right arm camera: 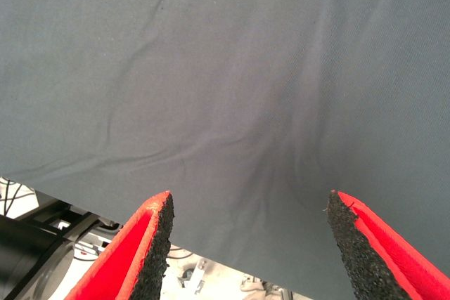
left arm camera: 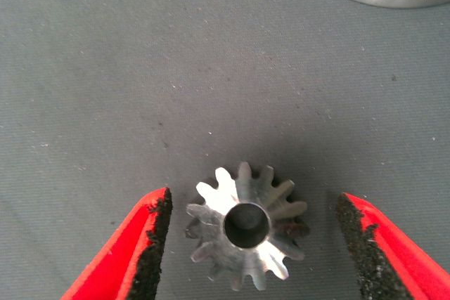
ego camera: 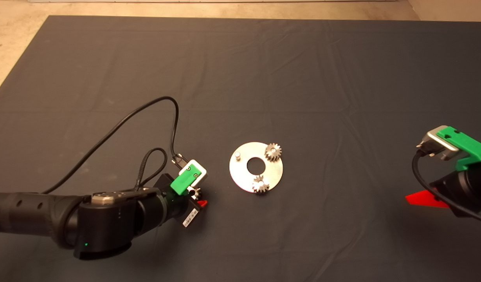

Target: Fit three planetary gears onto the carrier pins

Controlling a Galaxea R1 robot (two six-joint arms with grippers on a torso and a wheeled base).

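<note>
The left tool (left arm camera: 249,244) stands open astride the third gear (left arm camera: 246,226) on the tabletop (ego camera: 303,78), pads clear of its teeth; the right tool (right arm camera: 246,244) waits open, well apart. Just beyond, the disc (ego camera: 240,174) carries two gears (ego camera: 273,152) and one bare pin (ego camera: 237,155). Pickup is in hand: next, close squarely, then line bore over pin.

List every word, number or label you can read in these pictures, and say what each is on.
No text can be read in any view.
A white sticker on the left gripper carries a barcode-like print, too small to read.
</note>
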